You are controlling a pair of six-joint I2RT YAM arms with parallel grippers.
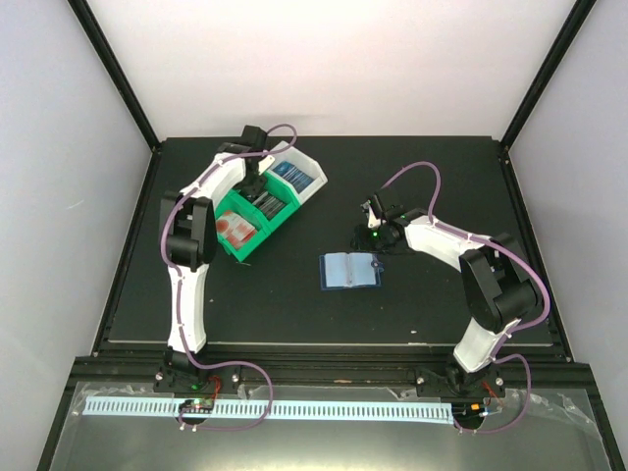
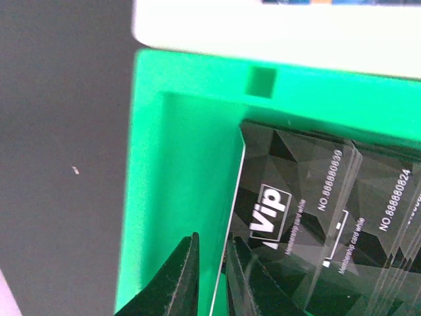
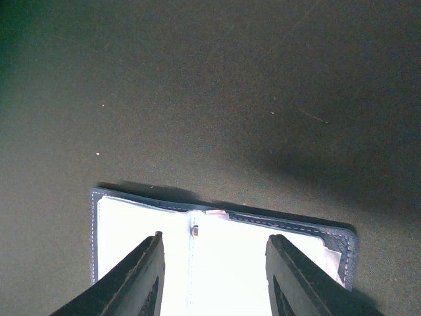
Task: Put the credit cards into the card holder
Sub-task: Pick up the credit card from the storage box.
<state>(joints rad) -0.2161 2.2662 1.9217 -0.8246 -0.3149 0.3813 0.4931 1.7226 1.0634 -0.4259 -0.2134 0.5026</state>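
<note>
Two risks face you. On the left, your left gripper (image 2: pixel 212 280) sits in the green-and-white plastic bin (image 2: pixel 177 164). Its jaws are narrow at the edge of the stack of glossy black "Vip" plastic credit cards (image 2: pixel 296 197), and you cannot tell whether one is pinched. Cards packed this tightly may lift together, or the top one may slip free. Mid-table, well apart, the small dark blue folding card holder (image 3: pixel 138 230) lies open, pale side up. Your right gripper (image 3: pixel 217 283) hangs over it, jaws half spread and empty. Unpinned, the holder may slide or fold.

Matte black table (image 1: pixel 294 314), pale walls (image 1: pixel 343 59).
</note>
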